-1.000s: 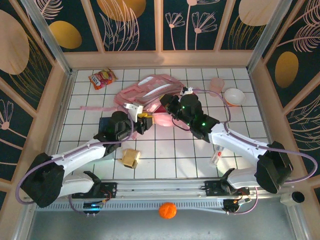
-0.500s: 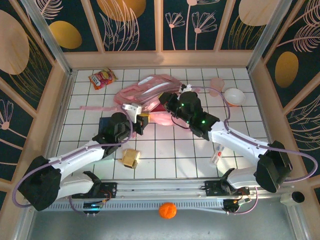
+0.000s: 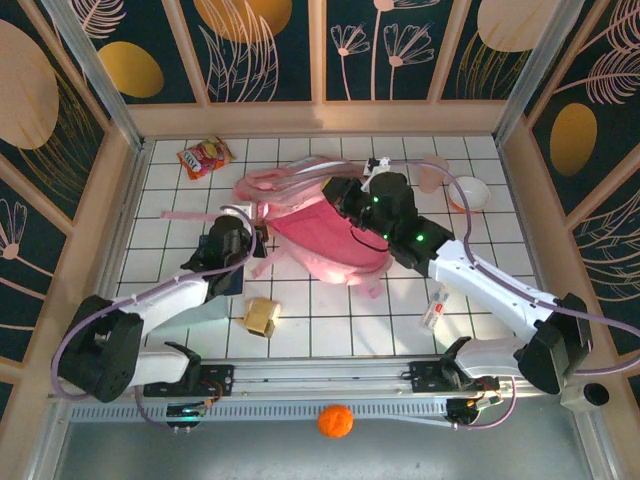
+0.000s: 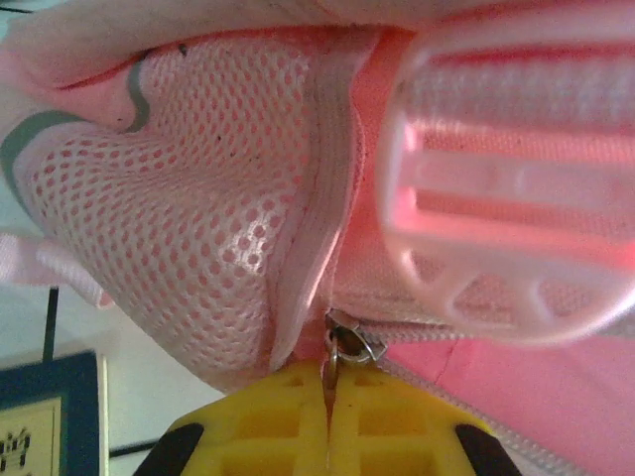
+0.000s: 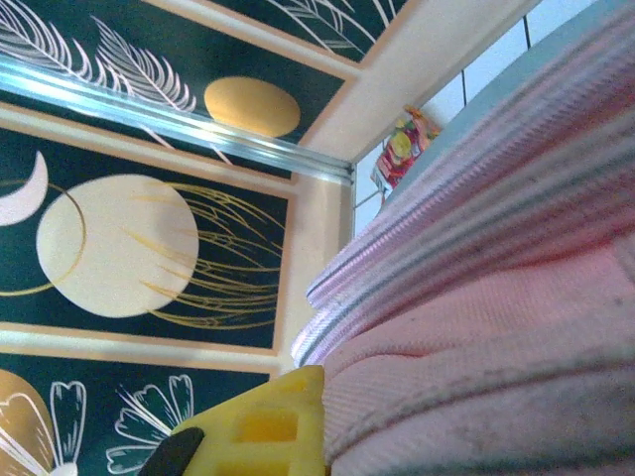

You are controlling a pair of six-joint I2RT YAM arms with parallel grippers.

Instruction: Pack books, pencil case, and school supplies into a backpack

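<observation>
The pink backpack (image 3: 325, 240) hangs spread over the middle of the table, its mesh side and zipper close up in the left wrist view (image 4: 198, 198). My left gripper (image 3: 254, 232) (image 4: 330, 385) is shut on the backpack's metal zipper pull (image 4: 347, 347) at its left edge. My right gripper (image 3: 347, 198) (image 5: 322, 421) is shut on the backpack's pink fabric at its top and holds it up. A corner of the navy book (image 4: 45, 412) lies on the table under the left arm. The tan box (image 3: 262, 315) and the white oblong item (image 3: 435, 308) lie near the front. The pencil case lies partly hidden under the left arm.
A red snack bag (image 3: 203, 157) lies at the back left. A pink cup (image 3: 468, 192) and a white bowl (image 3: 432, 170) stand at the back right. An orange ball (image 3: 335, 421) rests on the front rail. Wooden walls enclose the tiled table (image 3: 330, 320).
My left gripper closed on the zipper pull and drew left. The right gripper rose and moved back with the backpack, which now hangs spread wider toward the front.
</observation>
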